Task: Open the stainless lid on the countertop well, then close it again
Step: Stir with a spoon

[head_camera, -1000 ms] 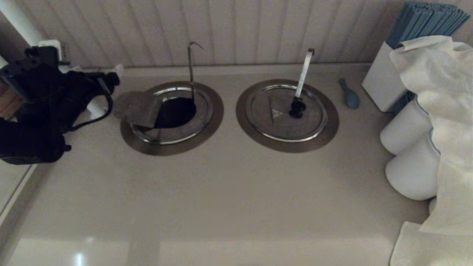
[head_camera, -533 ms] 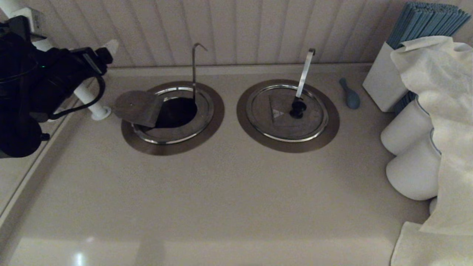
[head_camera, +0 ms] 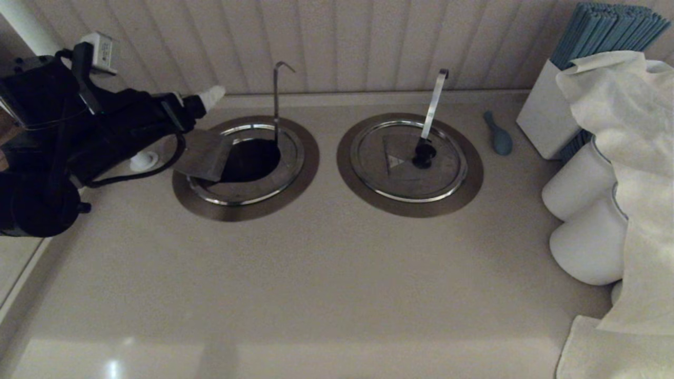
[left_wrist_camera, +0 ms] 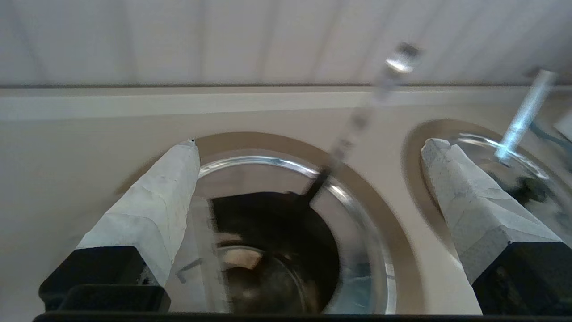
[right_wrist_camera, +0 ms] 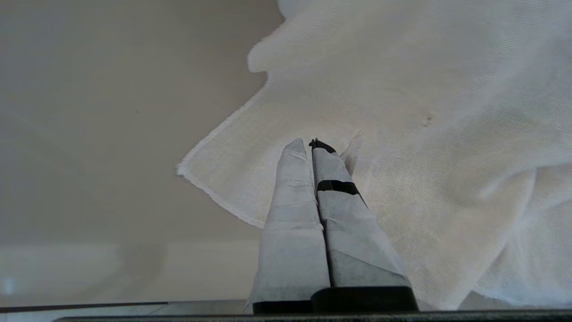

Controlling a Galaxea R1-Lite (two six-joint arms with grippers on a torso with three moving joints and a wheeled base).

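The countertop well (head_camera: 253,160) on the left stands open, a dark hole inside its brownish flange (head_camera: 303,173). Its stainless lid (head_camera: 202,155) is tipped up over the well's left side, knob hidden. The slim hook-tipped handle (head_camera: 275,95) rises from the well's far edge. My left gripper (head_camera: 205,102) hovers open just behind and left of the raised lid, touching nothing. The left wrist view looks between its fingers (left_wrist_camera: 147,214) down into the well (left_wrist_camera: 268,250), with the lid (left_wrist_camera: 201,255) edge-on. My right gripper (right_wrist_camera: 310,144) is shut and empty above a white cloth (right_wrist_camera: 402,134).
The twin lid (head_camera: 389,179) with black knob (head_camera: 423,155) and pale slanted handle (head_camera: 434,102) lies closed to the right. A blue utensil (head_camera: 497,134), a white box (head_camera: 545,123) of blue sticks, white jars (head_camera: 587,245) and draped cloth (head_camera: 632,158) crowd the right side.
My left arm has swung from the far left edge in toward the well, its fingertip now near the hooked handle. The lid stays tipped up as before.
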